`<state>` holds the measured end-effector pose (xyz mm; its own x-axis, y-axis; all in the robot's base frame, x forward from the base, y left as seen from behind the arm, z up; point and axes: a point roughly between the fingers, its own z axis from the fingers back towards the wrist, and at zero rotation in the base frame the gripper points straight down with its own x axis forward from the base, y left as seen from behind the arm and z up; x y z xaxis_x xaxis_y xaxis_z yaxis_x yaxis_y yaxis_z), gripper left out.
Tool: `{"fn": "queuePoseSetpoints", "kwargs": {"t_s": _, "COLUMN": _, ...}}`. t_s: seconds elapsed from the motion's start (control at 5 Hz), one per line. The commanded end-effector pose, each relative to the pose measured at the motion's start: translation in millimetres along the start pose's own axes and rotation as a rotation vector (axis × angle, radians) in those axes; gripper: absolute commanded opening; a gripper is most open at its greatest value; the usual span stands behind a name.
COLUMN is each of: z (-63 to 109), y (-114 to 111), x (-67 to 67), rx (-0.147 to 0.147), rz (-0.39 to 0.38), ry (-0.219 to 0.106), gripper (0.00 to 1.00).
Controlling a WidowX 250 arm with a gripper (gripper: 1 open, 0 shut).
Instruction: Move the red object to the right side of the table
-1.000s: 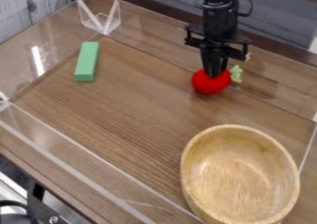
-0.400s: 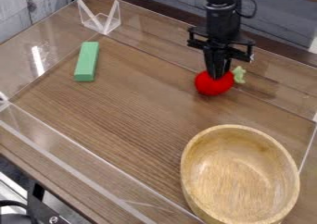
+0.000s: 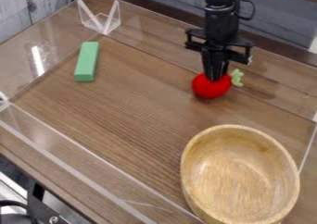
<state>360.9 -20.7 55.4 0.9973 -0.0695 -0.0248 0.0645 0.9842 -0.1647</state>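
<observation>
Seen at the upper right of the camera view: lowered over the table (image 3: 118, 112), the dark pincer (image 3: 218, 68). Directed downward, with closely spaced fingers. Drawn together at the tips. Cannot tell from this angle whether clamped on the toy or merely pressed against it.

Located immediately below the tips of the pincer: the red toy (image 3: 210, 86). Rounded in form, bright red, and partly overlapped along the top edge by the dark tips. Positioned slightly toward the picture's left of the tips, with most of the red surface exposed on the near side. Fitted with a green stem (image 3: 236, 78), directed toward the picture's right and visible just beside the tips. Cannot tell whether in full contact with the wood underneath or slightly raised.

Situated toward the far edge of the table, right of the middle in the picture. Set well apart from the green block (image 3: 85, 61), at the upper left. Also set apart from the bowl (image 3: 240, 175), at the lower right in the picture, nearer the camera than the toy. Round, light in colour, and open side up.

Bounded at the far side by a low clear wall (image 3: 280, 48). Placed near the upper left corner of the table, beyond the green block: a clear angular piece (image 3: 102, 17), too faint to identify. Visible at the lower left edge of the view: a dark part (image 3: 15, 212), cut off by the frame.
</observation>
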Motion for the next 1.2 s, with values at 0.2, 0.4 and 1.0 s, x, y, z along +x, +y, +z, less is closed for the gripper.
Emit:
{"fn": "queuePoseSetpoints", "kwargs": {"t_s": 0.2, "z": 21.5, "y": -18, "x": 15.2, "rx": 0.008, "rz": 0.020, "ry": -0.079, "gripper": 0.00}}
{"fn": "queuePoseSetpoints", "kwargs": {"t_s": 0.4, "z": 16.6, "y": -22, "x": 16.0, "rx": 0.010, "rz": 0.033, "ry": -0.073, "gripper": 0.00}}
{"fn": "queuePoseSetpoints", "kwargs": {"t_s": 1.0, "z": 3.6, "y": 7, "x": 13.5, "rx": 0.007, "rz": -0.006, "ry": -0.034, "gripper": 1.00}}
